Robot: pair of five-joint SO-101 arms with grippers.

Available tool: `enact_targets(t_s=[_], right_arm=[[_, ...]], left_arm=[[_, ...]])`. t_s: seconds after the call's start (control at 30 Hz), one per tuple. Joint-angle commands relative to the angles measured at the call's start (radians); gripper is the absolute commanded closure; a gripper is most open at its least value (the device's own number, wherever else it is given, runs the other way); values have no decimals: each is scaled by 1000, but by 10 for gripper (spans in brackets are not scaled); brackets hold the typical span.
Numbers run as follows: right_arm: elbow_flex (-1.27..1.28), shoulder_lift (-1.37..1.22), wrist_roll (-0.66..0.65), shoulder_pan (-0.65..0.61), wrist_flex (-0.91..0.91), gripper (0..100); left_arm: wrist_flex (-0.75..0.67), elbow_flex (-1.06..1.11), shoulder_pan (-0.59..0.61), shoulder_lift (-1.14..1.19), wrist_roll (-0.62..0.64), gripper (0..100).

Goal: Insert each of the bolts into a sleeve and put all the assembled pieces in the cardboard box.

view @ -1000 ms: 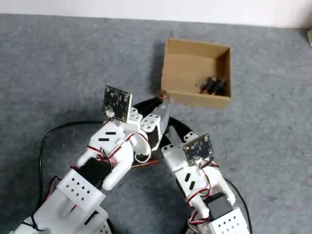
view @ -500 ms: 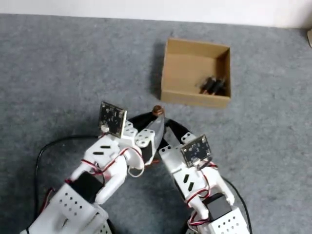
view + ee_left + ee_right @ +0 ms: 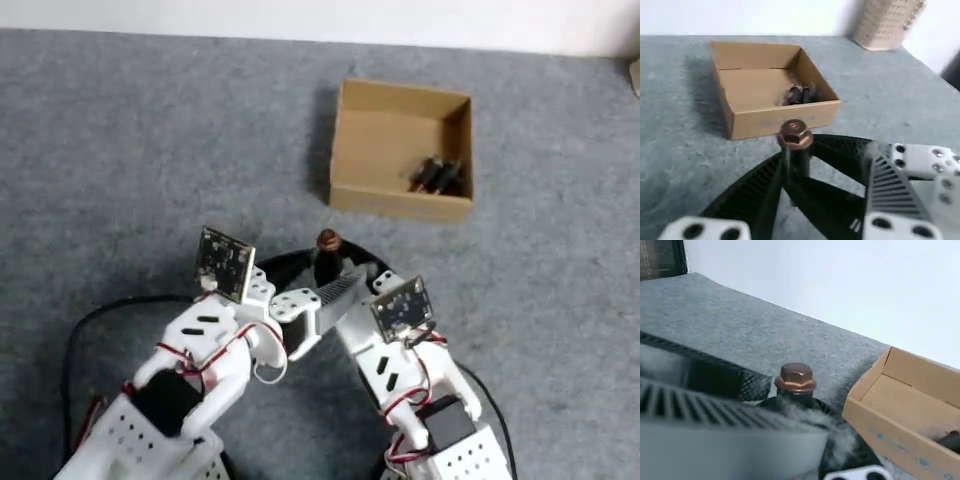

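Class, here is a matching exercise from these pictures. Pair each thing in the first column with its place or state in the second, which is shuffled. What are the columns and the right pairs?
Column one:
1 bolt
2 cardboard box
3 assembled pieces
4 grey mat

Column two:
A dark, lying inside the box
B open-topped, resting on the mat
C upright, copper head uppermost, outside the box
D covering the table

Pairs: 1-C, 2-B, 3-A, 4-D.

Grey table (image 3: pixel 120 140), white wall (image 3: pixel 840 280)
Felt-like cover lay across the table; a beige perforated container (image 3: pixel 887 22) stood by the wall.
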State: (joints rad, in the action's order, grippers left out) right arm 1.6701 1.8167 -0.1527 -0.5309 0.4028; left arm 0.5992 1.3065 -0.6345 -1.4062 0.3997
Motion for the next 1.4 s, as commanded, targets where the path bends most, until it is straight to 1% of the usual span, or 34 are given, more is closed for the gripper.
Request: enact_targets(t_s=[0.0, 0.1, 0.17, 0.33, 0.37, 0.47, 0.53, 0.57, 0.7, 0.73, 0.8, 0.93, 1.13, 1.23, 1.37], right_arm=[[48, 22, -9, 13, -13, 994], [48, 22, -9, 13, -13, 994], [48, 22, -9, 13, -13, 994], [48, 22, -9, 13, -13, 994], [48, 21, -9, 13, -13, 994], [48, 21, -9, 13, -13, 994], [48, 21, -9, 13, -13, 994], [48, 21, -9, 13, -13, 994], [48, 21, -9, 15, -13, 994], [48, 19, -9, 15, -13, 994], [48, 15, -9, 15, -13, 994], [48, 13, -12, 18, -8, 994], [41, 12, -14, 28, 16, 994], [-22, 12, -11, 102, 97, 994], [-151, 7, -11, 217, 133, 994]], left_arm=[[12, -7, -42, -59, 5, 764], [14, -7, -33, -120, 5, 790], [14, -7, 4, -177, 5, 825], [9, -1, 147, -280, 6, 982], [9, -1, 166, -286, 6, 999], [9, 5, 197, -288, 6, 994], [-2, 54, 208, -288, 6, 994], [-40, 87, 228, -288, 6, 994], [-276, 236, 344, -285, 6, 993], [-305, 257, 363, -285, 6, 993], [-318, 260, 374, -266, 6, 993], [-318, 213, 387, -113, 6, 992], [-321, 21, 507, 303, 6, 993], [-321, -82, 568, 504, 9, 993], [-321, -173, 615, 694, 129, 993]])
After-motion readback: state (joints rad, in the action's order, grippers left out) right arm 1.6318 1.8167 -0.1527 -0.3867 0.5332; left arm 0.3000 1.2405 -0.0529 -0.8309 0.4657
